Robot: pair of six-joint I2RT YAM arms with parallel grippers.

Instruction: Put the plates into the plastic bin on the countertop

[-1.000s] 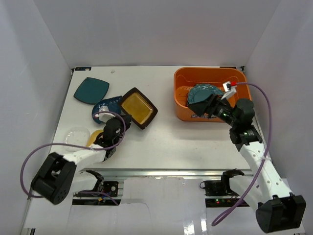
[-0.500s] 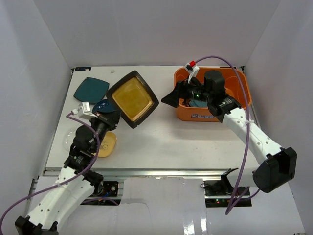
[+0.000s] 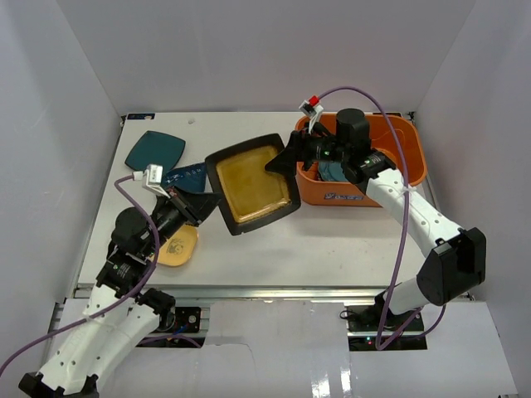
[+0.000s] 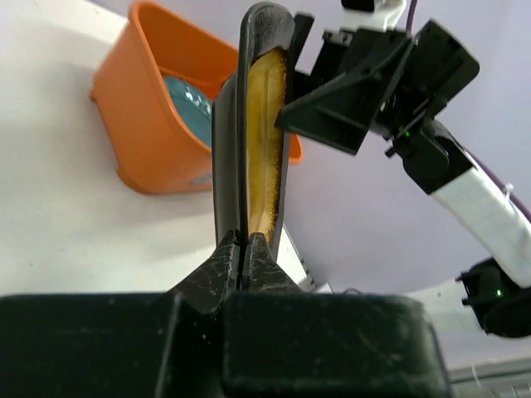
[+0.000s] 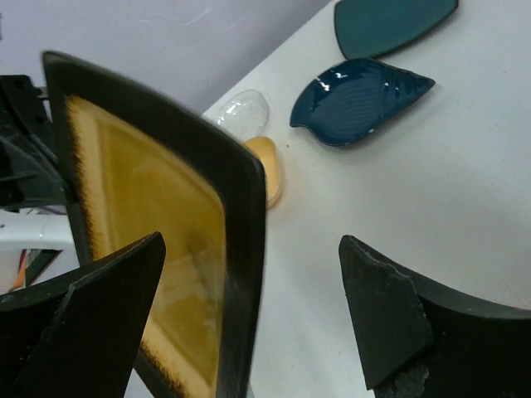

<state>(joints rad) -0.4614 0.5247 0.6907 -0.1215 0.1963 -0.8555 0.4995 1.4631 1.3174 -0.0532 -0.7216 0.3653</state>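
Observation:
My left gripper (image 3: pixel 209 204) is shut on the rim of the black-rimmed amber square plate (image 3: pixel 253 182) and holds it above the countertop (image 3: pixel 332 236). In the left wrist view the plate (image 4: pixel 251 124) stands edge-on above the shut gripper (image 4: pixel 243 246). My right gripper (image 3: pixel 283 160) is open at the plate's far edge. In the right wrist view its fingers (image 5: pixel 108 307) stand wide apart, with the plate's rim (image 5: pixel 242 249) between them, untouched. The orange plastic bin (image 3: pixel 397 137) holds a scalloped teal plate (image 3: pixel 332 171).
On the left of the countertop lie a dark teal square plate (image 3: pixel 155 152), a blue leaf-shaped plate (image 3: pixel 189 174), a small yellow plate (image 3: pixel 178 246) and a clear plate (image 5: pixel 241 112). White walls enclose the table on three sides.
My left arm has lifted the amber plate off the table and carried it right, toward the bin. My right arm has left the bin and swung left to the plate's edge.

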